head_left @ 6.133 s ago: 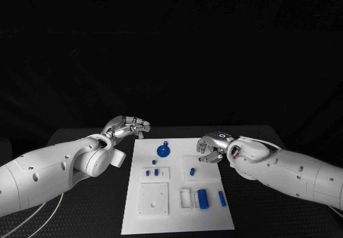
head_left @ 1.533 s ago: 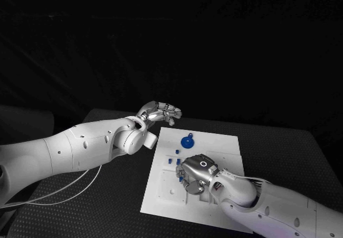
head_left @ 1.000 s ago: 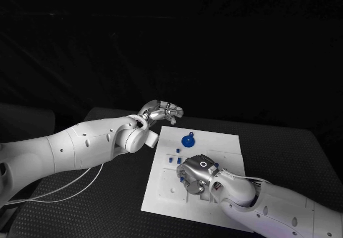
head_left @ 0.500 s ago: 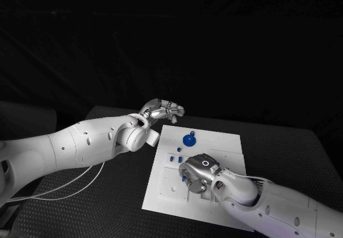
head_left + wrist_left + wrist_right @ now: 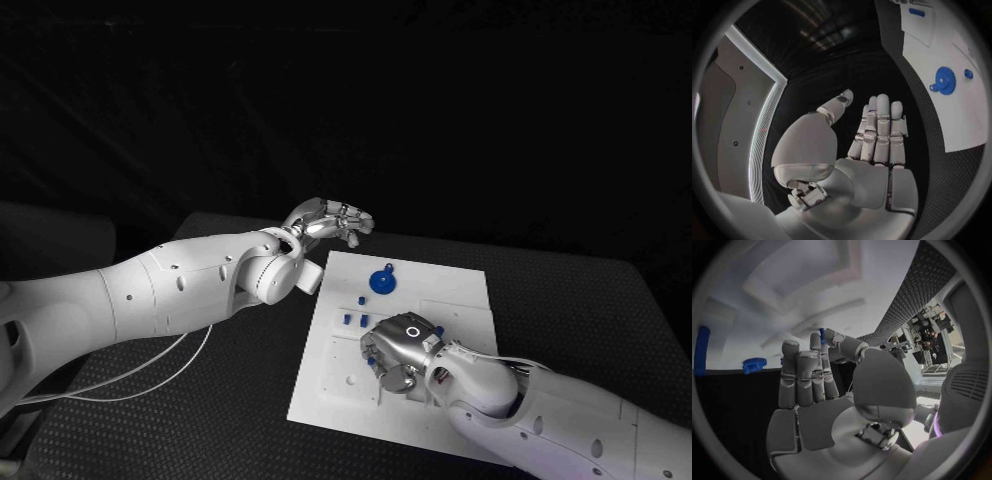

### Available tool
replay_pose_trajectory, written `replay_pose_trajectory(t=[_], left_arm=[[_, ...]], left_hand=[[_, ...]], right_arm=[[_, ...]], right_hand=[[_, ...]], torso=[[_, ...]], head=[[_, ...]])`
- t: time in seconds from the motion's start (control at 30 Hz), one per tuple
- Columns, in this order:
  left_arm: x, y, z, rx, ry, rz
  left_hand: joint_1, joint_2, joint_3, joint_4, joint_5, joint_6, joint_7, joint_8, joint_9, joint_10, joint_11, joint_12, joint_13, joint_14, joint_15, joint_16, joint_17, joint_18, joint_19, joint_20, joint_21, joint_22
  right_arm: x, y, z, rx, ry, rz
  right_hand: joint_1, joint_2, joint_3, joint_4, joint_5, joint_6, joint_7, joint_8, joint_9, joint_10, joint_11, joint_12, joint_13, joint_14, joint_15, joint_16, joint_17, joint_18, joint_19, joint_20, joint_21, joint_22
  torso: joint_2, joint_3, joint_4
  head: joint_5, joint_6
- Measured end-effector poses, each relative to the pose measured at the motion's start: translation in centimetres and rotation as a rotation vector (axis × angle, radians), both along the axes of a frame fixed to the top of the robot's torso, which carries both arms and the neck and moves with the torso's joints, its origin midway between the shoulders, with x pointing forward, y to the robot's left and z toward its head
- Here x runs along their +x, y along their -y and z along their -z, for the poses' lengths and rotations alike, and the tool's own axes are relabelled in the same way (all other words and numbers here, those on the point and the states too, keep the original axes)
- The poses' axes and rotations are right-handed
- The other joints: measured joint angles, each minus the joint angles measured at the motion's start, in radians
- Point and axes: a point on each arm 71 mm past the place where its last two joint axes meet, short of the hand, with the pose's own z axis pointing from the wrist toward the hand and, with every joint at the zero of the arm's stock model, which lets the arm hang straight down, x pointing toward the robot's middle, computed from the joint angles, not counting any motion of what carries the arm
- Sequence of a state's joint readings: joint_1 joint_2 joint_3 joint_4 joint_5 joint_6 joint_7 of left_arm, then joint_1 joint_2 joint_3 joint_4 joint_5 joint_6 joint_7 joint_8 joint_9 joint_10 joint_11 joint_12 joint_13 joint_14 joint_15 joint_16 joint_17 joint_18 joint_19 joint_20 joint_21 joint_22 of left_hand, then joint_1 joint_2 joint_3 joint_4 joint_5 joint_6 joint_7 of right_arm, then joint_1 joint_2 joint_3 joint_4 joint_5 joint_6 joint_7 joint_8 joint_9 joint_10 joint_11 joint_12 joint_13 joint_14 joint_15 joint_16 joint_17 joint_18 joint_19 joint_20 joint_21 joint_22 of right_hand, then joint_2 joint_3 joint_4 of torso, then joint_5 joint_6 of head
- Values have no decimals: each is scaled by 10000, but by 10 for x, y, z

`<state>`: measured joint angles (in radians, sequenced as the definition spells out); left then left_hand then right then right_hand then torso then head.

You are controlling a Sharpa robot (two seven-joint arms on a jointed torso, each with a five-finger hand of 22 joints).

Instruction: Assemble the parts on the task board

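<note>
Overhead, the white task board lies mid-counter, a blue gear near its far edge. The right robot hand curls over the board's middle; whether it holds anything, I cannot tell. At the left wrist, the left robot hand is flat, empty.

A black desk with a finely dotted, textured top lies under everything, dark against an equally dark backdrop. A thin white cable trails in a loose loop across the desk's near left part.
</note>
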<state>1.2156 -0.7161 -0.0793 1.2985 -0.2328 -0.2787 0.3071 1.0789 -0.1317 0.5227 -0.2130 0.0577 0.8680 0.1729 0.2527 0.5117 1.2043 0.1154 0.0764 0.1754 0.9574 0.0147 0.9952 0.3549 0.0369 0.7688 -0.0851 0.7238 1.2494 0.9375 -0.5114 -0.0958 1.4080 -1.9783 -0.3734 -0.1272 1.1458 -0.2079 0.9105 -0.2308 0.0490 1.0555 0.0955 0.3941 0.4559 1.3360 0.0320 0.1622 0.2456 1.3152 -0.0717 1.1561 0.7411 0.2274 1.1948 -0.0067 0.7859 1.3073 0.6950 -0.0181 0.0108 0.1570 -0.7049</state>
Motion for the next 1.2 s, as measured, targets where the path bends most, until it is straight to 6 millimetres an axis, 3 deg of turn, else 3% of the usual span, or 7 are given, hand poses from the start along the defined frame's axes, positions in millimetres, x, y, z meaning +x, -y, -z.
replay_pose_trajectory(t=[0.53,0.67,0.73,0.77,0.83,1.07,1.2], left_arm=[[0,1,0,-9,-4,20],[0,0,0,-4,-7,7],[0,0,0,-1,-8,1],[0,0,0,0,-9,-1],[0,0,0,1,-10,-5],[1,-4,0,32,-8,-84],[1,-7,0,59,-3,-155]], left_hand=[[0,0,0,0,0,-36,35,32,-9,-24,23,0,-8,0,0,0,8,-64,0,1,0,0],[0,0,0,0,0,-36,36,31,-9,-59,25,0,-7,0,0,0,8,-68,32,33,0,0],[0,0,0,0,0,-36,36,31,-9,-61,25,0,-7,0,0,0,8,-69,32,33,0,0],[0,0,0,0,0,-61,11,31,-15,-61,25,0,-7,0,0,0,8,-70,32,33,0,0],[0,0,0,0,0,-62,10,31,-19,-61,25,0,-7,0,0,0,7,-71,32,33,0,0],[0,0,0,0,0,-62,10,31,-18,-61,24,0,-17,0,0,0,17,-75,32,33,0,0],[1,0,0,0,0,-61,10,30,-18,-61,23,0,-17,0,0,0,17,-80,32,33,0,0]], right_arm=[[-1,-3,3,-169,48,-20],[-1,0,5,-81,-30,43],[-2,3,5,16,-71,71],[-3,4,5,62,-88,81],[-5,7,5,163,-113,103],[-9,19,0,512,-90,285],[-6,24,-16,986,116,437]], right_hand=[[1,2,22,22,16,-56,80,-2,-4,-74,41,-128,23,-49,-46,0,-63,0,-97,-29,39,0],[-290,-583,-95,139,93,-611,286,-393,-118,-715,215,-437,21,-204,121,1,-117,1,-144,-37,38,8],[-464,-778,-456,50,92,-1166,569,-670,-252,-917,160,-829,20,-131,365,1,-118,-1,-164,-23,38,8],[-513,-826,-635,-32,93,-1303,614,-742,-293,-1062,177,-932,19,-134,451,0,-117,-2,-219,-18,38,8],[-573,-887,-982,-232,92,-1485,728,-825,-336,-1346,209,-1078,-375,-169,586,0,-118,-24,-271,11,38,8],[-757,-959,-1500,-558,92,-1652,761,-884,-376,-1679,220,-1014,-660,-267,717,0,-137,-83,-399,32,38,7],[-755,-960,-1544,-548,92,-1616,725,-884,-360,-1697,237,-1014,-706,-254,738,0,-143,-110,-411,45,38,7]], torso=[[-1,-4,5],[-1,-4,1],[-1,-4,0],[-1,-3,-4],[-1,-2,-6],[0,2,-9],[-1,7,-11]], head=[[8,-1],[12,26],[11,39],[7,48],[-4,74],[-80,246],[-123,319]])
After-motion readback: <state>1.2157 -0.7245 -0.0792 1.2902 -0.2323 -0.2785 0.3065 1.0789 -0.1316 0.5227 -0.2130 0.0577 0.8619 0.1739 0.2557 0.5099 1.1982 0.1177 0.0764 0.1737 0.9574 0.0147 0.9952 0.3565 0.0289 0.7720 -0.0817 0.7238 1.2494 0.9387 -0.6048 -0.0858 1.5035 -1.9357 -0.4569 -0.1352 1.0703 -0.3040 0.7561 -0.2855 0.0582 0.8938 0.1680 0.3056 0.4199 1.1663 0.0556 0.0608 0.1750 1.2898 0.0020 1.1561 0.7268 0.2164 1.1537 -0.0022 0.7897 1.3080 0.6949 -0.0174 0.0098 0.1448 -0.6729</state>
